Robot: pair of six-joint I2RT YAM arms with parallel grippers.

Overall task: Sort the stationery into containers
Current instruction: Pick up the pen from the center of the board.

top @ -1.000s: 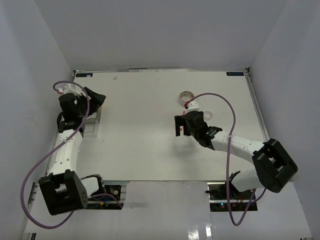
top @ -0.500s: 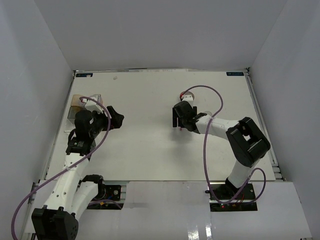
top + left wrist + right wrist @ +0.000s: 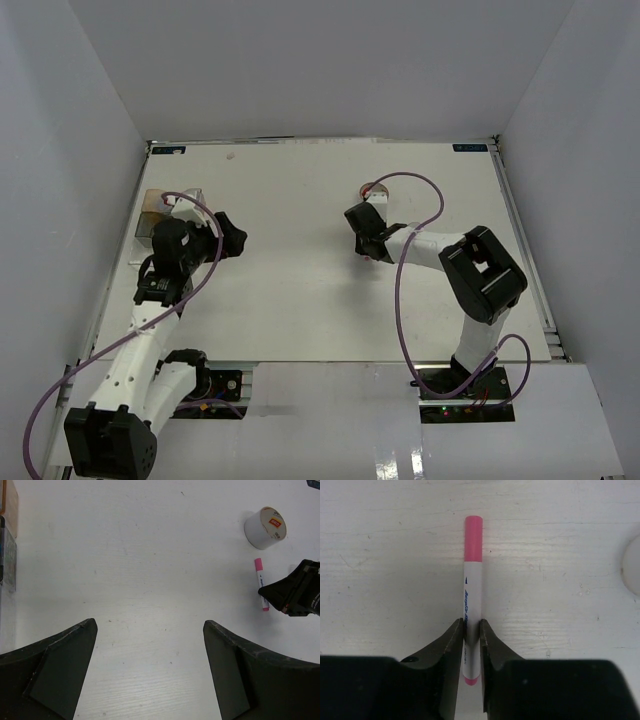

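Pinching the pink-capped marker (image 3: 472,575), flat on the white table (image 3: 300,190) near a tape roll (image 3: 265,527), by its tail end in the right gripper (image 3: 471,630), with the left gripper (image 3: 149,630) spread wide and empty near the amber box (image 3: 153,204).

a robotics lab test cell: a white table (image 3: 290,200) boxed in by plain white walls (image 3: 320,70), robot arms (image 3: 150,310) bolted on.
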